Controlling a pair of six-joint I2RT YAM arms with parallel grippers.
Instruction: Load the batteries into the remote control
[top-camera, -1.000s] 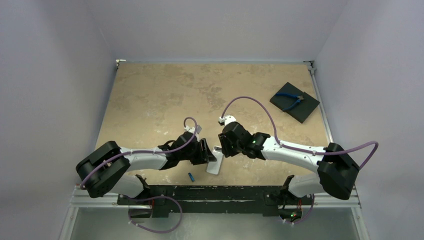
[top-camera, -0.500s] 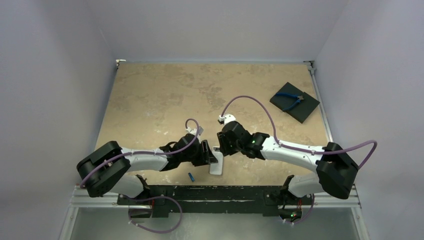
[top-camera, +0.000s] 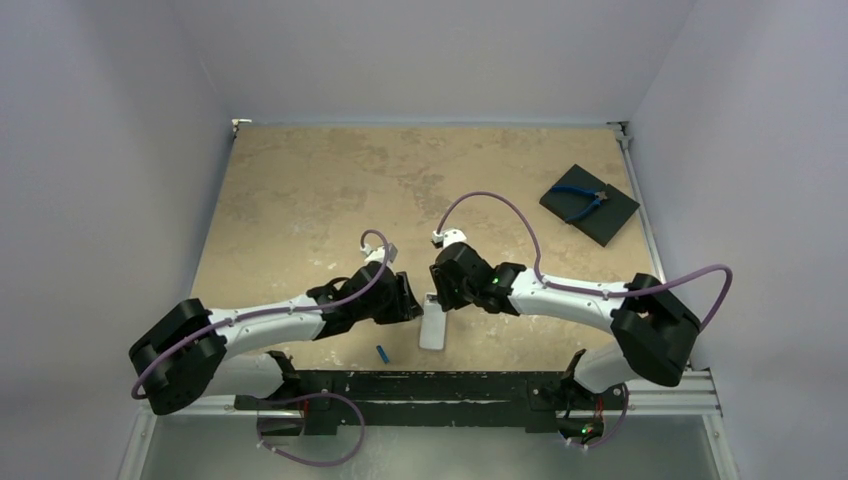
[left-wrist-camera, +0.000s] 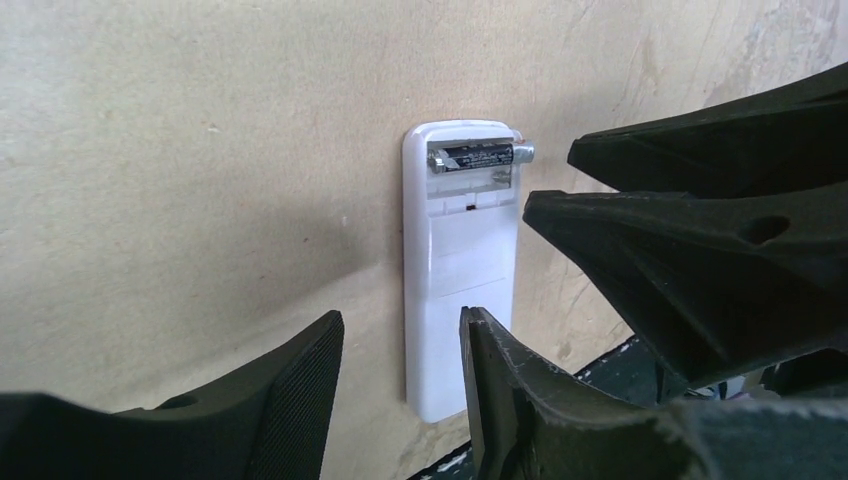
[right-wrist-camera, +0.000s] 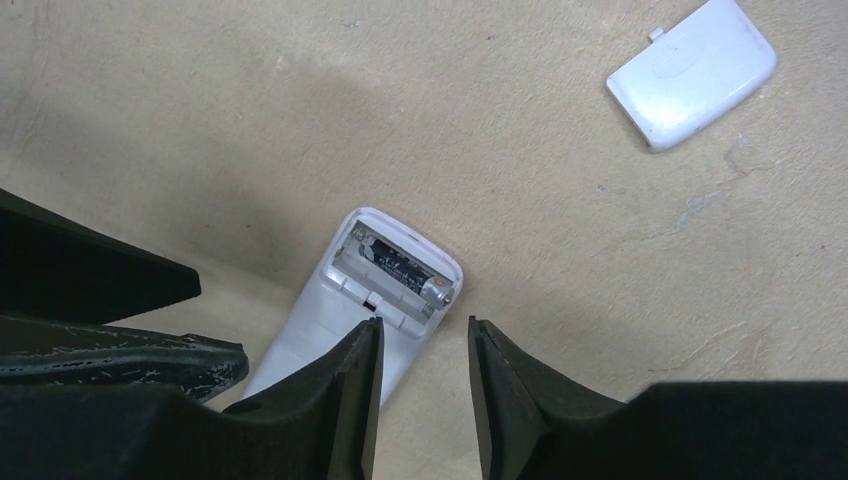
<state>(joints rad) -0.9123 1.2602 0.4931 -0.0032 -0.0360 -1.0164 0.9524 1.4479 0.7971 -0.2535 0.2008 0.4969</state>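
Observation:
The remote control (left-wrist-camera: 460, 290) lies back-up on the table, its battery bay open at the far end. The dark grey-black battery (left-wrist-camera: 478, 157) lies in the bay with its tip sticking out past the side wall. The right wrist view shows the remote (right-wrist-camera: 325, 320) and this battery (right-wrist-camera: 400, 268) too. The blue battery (top-camera: 382, 353) lies loose on the table to the left of the remote (top-camera: 433, 330). My left gripper (left-wrist-camera: 400, 395) is open and empty beside the remote's left edge. My right gripper (right-wrist-camera: 425, 360) is open and empty just above the bay.
The white battery cover (right-wrist-camera: 692, 72) lies on the table beyond the remote. A black square pad (top-camera: 610, 222) with blue-handled pliers (top-camera: 580, 200) sits at the far right. The table's front edge and the black base rail (top-camera: 430, 385) are just on the near side of the remote.
The remote has swung from a tilt to lie straight and flat. The left gripper has drawn a little away from it toward the far side, and the left arm has stretched out.

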